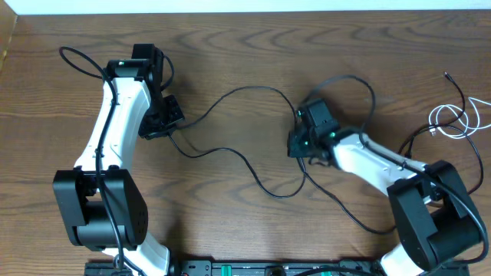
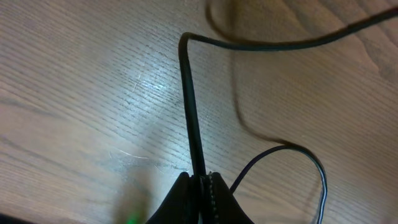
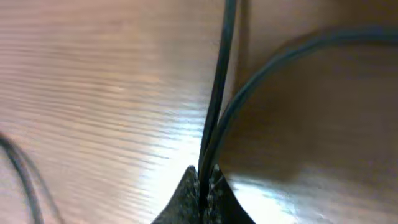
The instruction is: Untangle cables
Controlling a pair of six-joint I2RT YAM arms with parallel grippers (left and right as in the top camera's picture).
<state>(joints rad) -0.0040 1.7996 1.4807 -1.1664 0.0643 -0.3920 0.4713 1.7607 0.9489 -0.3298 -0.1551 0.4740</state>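
A thin black cable (image 1: 245, 90) runs across the table between my two grippers, and a second black strand (image 1: 253, 172) loops below it. My left gripper (image 1: 170, 127) is shut on a black cable; in the left wrist view the cable (image 2: 191, 106) rises straight out of the closed jaws (image 2: 202, 180) and bends right. My right gripper (image 1: 298, 147) is shut on a black cable; in the right wrist view the cable (image 3: 217, 87) leaves the closed jaws (image 3: 204, 177), and another black strand (image 3: 273, 59) curves beside it. A white cable (image 1: 453, 121) lies coiled at the far right.
Thicker black wires (image 1: 80, 57) run along the left arm. More black cable (image 1: 354, 83) loops above the right gripper. A thin black cable with a small plug end (image 1: 446, 76) lies near the white coil. The table's far edge (image 1: 245, 13) is at the top.
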